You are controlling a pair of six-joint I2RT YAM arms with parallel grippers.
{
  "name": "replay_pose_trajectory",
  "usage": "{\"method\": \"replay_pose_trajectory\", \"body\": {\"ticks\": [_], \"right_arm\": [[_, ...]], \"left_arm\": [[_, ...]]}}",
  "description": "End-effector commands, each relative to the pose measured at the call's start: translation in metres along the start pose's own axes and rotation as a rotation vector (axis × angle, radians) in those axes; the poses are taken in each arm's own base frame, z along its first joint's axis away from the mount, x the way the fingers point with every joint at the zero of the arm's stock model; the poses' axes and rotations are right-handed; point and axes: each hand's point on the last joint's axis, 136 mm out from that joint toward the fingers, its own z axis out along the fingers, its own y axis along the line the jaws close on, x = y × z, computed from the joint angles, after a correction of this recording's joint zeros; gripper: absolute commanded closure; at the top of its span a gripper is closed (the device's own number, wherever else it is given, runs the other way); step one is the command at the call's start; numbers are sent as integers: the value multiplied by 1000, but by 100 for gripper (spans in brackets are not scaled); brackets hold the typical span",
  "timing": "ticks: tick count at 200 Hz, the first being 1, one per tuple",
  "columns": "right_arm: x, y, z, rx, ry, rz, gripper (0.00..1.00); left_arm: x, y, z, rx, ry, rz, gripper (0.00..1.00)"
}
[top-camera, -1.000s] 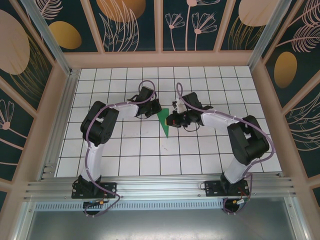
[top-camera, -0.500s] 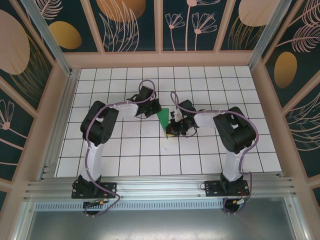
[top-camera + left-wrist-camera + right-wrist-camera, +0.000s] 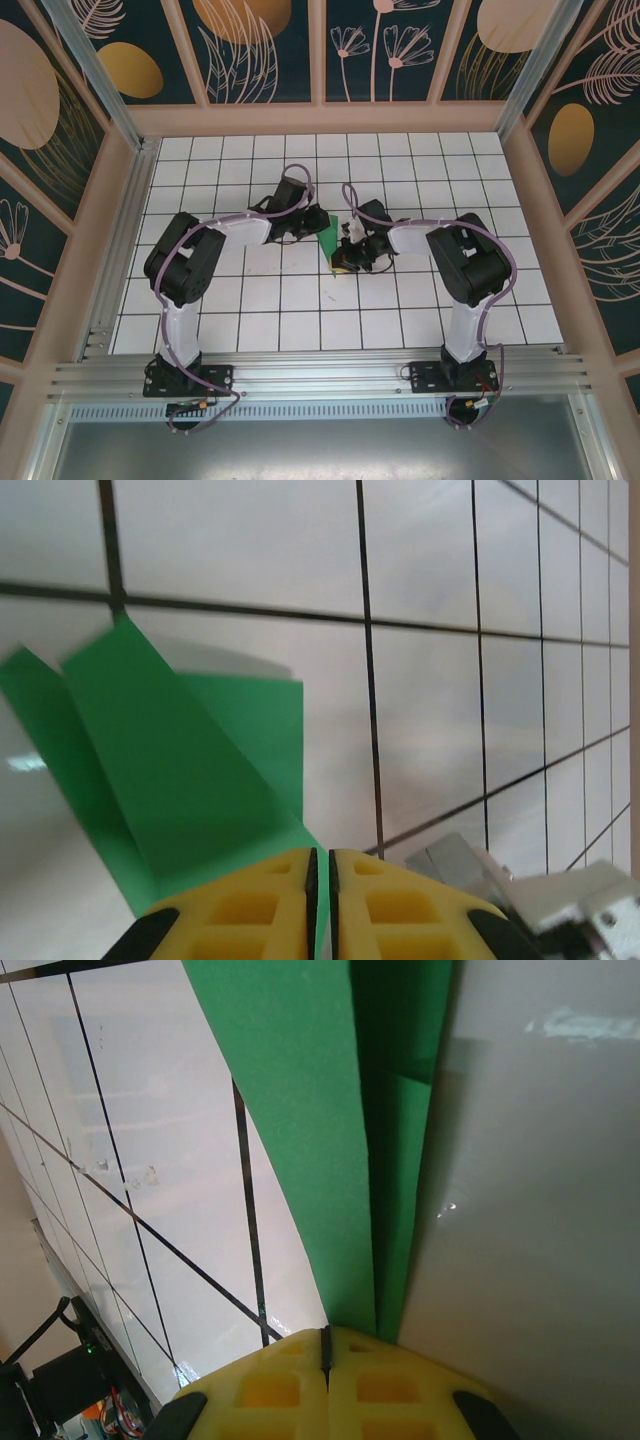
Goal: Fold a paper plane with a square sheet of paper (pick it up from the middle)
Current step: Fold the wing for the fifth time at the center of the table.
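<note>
White gridded table (image 3: 250,300) carried the paper plane (image 3: 327,235) at mid-table, between both arms. It looked thin, light and limp, easily crumpled, so it was judged best pinched along its creased spine. Left gripper (image 3: 320,885) was slightly open above the paper and right gripper (image 3: 325,1345) was pinched shut on the narrow end. Overhead, the arms hid most of the paper, while the wrist views gave its layered flaps and centre crease.
</note>
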Motion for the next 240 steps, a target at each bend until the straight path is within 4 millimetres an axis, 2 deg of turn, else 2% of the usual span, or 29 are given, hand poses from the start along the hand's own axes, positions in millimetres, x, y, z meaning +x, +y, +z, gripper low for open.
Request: {"method": "replay_pose_trajectory", "body": {"ticks": [1, 43, 64, 110, 132, 166, 202, 240], "right_arm": [[21, -50, 12, 167, 60, 121, 100], [22, -54, 14, 176, 66, 139, 100], [25, -58, 15, 192, 74, 150, 100], [36, -73, 15, 258, 96, 169, 100], [44, -80, 17, 279, 112, 177, 100], [52, -87, 17, 305, 130, 184, 100], [59, -91, 17, 323, 145, 187, 100], [60, -91, 16, 325, 144, 188, 100]], "left_arm": [[14, 4, 8, -20, 10, -12, 86], [43, 24, 25, -53, 79, -45, 87], [43, 40, 27, -129, 72, -37, 88], [37, 60, 28, -204, 42, -36, 90], [26, 71, 23, -211, 22, -43, 90], [-4, 89, 13, -225, -35, -79, 90], [-31, 102, 17, -282, -64, -81, 90], [-48, 119, 19, -327, -81, -85, 90]]}}
